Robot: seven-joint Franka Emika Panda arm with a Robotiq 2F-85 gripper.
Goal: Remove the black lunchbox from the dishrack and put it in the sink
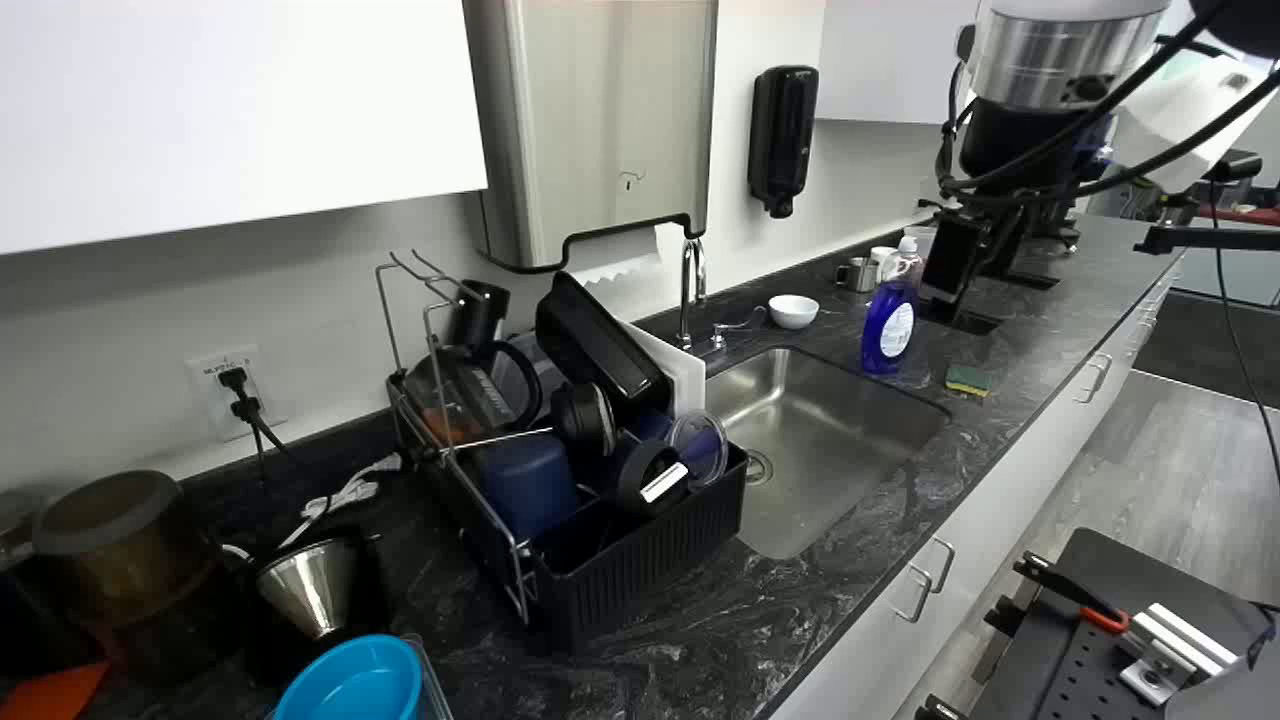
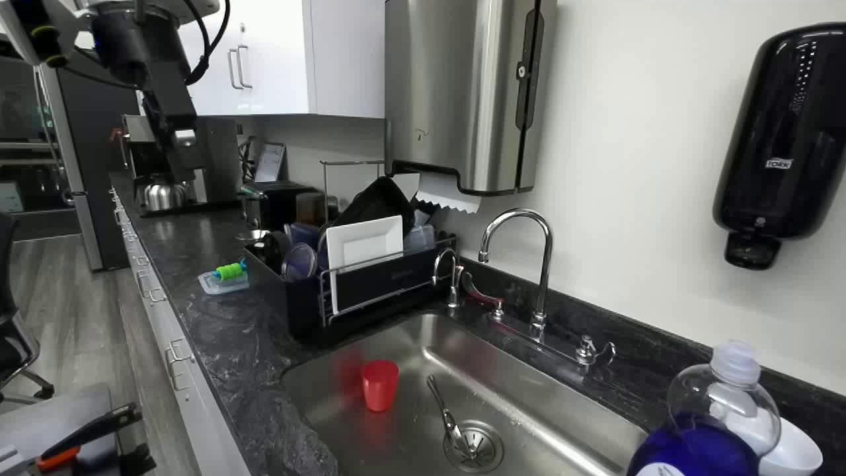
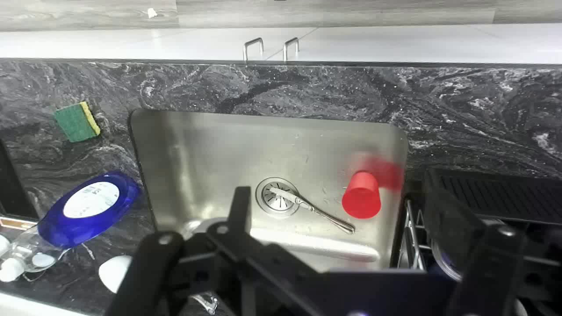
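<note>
Lunchbox: one, black, tilted, in the rack, closely packed. Risk, dragging: the crowding could bring the plate out with it. Risk, collision: the towel dispenser, mounted higher and near, could be bumped if I lift steeply. Risk, landing: the red cup in the sink could be struck if I let go high. Gripper: mine, jaws wide apart, nothing held, aimed at the sink. Position: lunchbox lower, well apart, not discernible in the wrist view.

White-shelled arm banded by a brushed silver cylinder, looped about with black cables, black gripper built of angular links, dotted with round silvery screw heads
</note>
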